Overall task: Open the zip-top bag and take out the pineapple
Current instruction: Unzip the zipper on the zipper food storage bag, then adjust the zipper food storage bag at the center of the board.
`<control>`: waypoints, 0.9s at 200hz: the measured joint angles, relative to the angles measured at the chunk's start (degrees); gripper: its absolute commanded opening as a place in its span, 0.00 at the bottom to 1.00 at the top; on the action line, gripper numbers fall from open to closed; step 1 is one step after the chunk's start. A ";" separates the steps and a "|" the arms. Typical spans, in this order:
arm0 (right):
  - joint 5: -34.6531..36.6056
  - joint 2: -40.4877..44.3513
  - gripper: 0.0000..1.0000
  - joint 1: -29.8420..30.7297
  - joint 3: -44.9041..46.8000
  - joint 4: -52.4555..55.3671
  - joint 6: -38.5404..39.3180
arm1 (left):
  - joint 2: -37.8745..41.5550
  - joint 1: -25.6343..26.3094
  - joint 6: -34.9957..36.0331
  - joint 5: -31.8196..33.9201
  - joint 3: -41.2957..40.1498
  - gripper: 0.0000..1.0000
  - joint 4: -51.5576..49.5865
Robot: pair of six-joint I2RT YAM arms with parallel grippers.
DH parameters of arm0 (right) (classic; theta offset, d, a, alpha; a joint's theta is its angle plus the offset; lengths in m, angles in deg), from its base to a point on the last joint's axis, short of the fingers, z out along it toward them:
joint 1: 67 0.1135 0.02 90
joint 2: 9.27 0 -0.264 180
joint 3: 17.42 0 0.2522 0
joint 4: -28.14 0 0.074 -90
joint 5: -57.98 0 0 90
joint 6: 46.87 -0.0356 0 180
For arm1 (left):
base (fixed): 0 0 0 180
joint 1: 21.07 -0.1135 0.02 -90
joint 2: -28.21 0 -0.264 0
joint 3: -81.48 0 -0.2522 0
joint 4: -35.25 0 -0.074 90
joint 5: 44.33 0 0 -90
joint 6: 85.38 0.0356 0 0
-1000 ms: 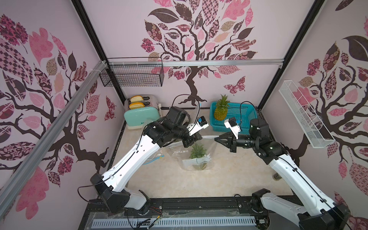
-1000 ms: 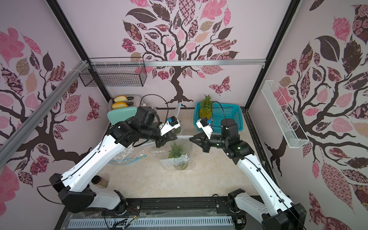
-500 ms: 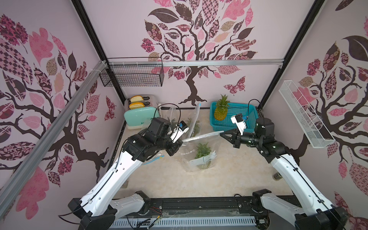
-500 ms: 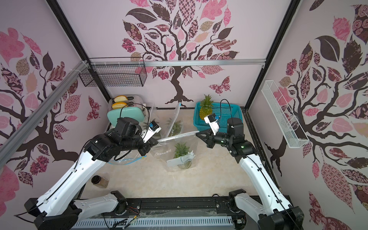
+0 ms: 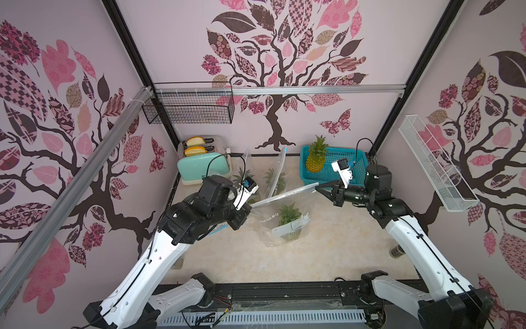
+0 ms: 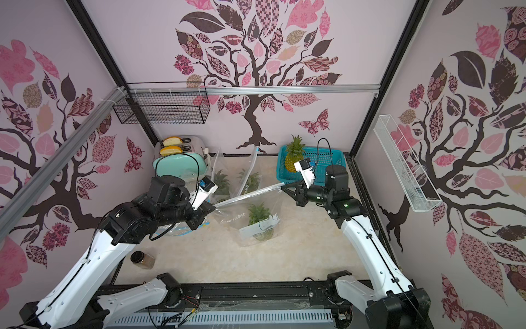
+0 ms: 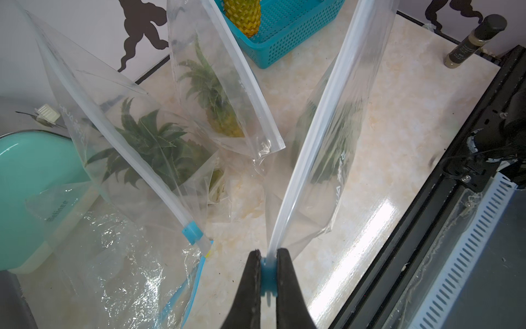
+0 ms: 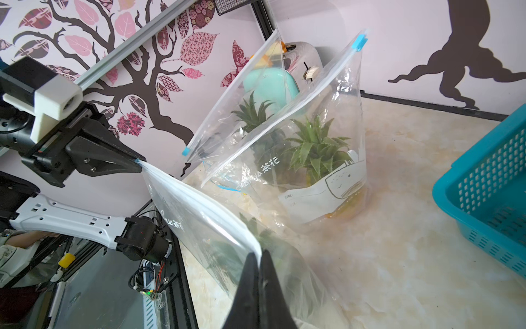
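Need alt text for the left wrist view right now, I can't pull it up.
The left gripper is shut on the blue slider of a clear bag, whose zip strip runs away from it with a pineapple blurred inside. Beyond stand two more bagged pineapples, a teal toaster and a teal basket holding a bare pineapple.

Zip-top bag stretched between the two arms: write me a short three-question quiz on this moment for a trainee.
1. True or false: the fingers of the left gripper are shut on the blue slider of the zip-top bag.
2. Where is the unbagged pineapple? A: standing in the teal basket. B: lying on the tabletop. C: in the black wire basket on the wall.
3. How many other pineapple bags stand near the toaster?
Key: 1 true; 2 A; 3 two.
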 measured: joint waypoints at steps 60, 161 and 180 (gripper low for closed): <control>3.93 3.26 0.44 -3.08 -0.90 -0.81 -4.70 | 2.75 -1.38 -3.02 0.42 2.58 0.44 -2.49; 27.43 9.44 0.12 23.71 3.02 13.11 -21.97 | -20.61 -9.94 -2.01 -12.98 18.14 0.00 7.52; 31.78 9.22 0.09 28.96 7.06 14.78 -26.38 | -23.50 -9.16 -2.21 -16.13 14.80 0.00 8.48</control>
